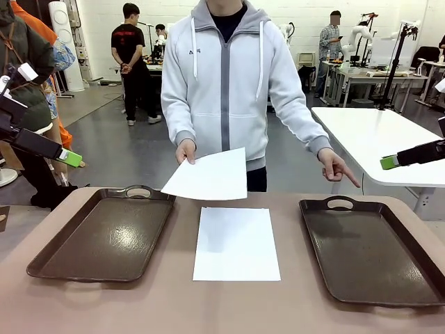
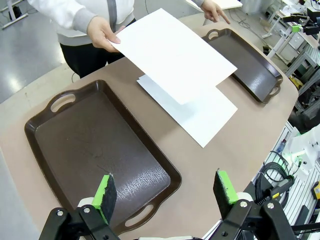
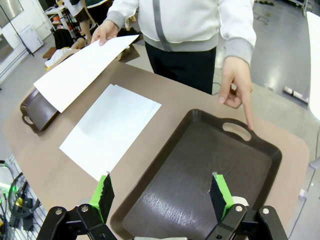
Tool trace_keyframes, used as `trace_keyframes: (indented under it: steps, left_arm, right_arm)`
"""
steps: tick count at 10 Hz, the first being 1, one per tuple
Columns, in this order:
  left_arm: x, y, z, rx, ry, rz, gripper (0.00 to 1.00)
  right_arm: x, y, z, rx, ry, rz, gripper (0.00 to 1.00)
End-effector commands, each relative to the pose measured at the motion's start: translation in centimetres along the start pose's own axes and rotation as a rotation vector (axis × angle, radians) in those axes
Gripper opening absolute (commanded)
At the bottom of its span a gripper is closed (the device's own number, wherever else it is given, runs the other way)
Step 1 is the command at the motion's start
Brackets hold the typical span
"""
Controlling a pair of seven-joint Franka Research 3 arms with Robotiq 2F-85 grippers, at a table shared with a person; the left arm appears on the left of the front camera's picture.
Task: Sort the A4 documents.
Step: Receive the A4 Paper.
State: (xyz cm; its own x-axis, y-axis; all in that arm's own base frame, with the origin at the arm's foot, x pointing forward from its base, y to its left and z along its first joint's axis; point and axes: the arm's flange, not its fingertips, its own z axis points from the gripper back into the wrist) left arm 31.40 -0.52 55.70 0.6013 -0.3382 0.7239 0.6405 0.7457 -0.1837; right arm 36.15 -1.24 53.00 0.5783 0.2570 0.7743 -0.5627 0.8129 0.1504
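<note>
While both claws stand wide apart with nothing in them, left claw (image 2: 165, 190) off to the left of the stack (image 1: 236, 243) and right claw (image 3: 161, 194) off to its right, I take the sheet (image 1: 208, 175) as the thing to fetch. A hand (image 1: 185, 149) holds it by one corner in the air, over the stack's far edge and reaching a little left of it. Its long axis runs roughly along the stack's, which points from me to the person. I judge the left claw nearer it, yet the other hand (image 1: 337, 167) points at the right tray (image 1: 368, 250), right of the stack, so the drop probably belongs there. The left tray (image 1: 104, 240) lies left of the stack. The sheet ends just short of the stack's far edge in the front view; I cannot count the stack, though the wrist views hint at two offset sheets. Both arms are cut off at the front view's edges
</note>
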Motion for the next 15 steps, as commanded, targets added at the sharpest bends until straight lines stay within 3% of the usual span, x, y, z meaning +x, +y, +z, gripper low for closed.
trace_keyframes:
  steps: [1, 6, 9, 13, 15]
  left_arm:
    - [0.0, -0.1, 0.1, -0.007, -0.004, -0.009, 1.0]
    - [0.0, -0.1, 0.1, -0.007, -0.004, -0.009, 1.0]
    - [0.0, -0.1, 0.1, -0.007, -0.004, -0.009, 1.0]
    - [0.0, -0.1, 0.1, -0.007, -0.004, -0.009, 1.0]
    - [0.0, -0.1, 0.1, -0.007, -0.004, -0.009, 1.0]
  right_arm:
    - [-0.2, 0.0, -0.1, 0.005, 0.0, -0.001, 1.0]
    - [0.0, 0.0, 0.0, 0.0, 0.0, 0.0, 1.0]
    - [0.2, -1.2, -6.9, 0.118, 0.076, -0.224, 1.0]
    - [0.9, 0.4, -14.4, 0.266, 0.111, -0.426, 1.0]
    - [1.0, 1.0, -17.7, 0.363, 0.105, -0.591, 1.0]
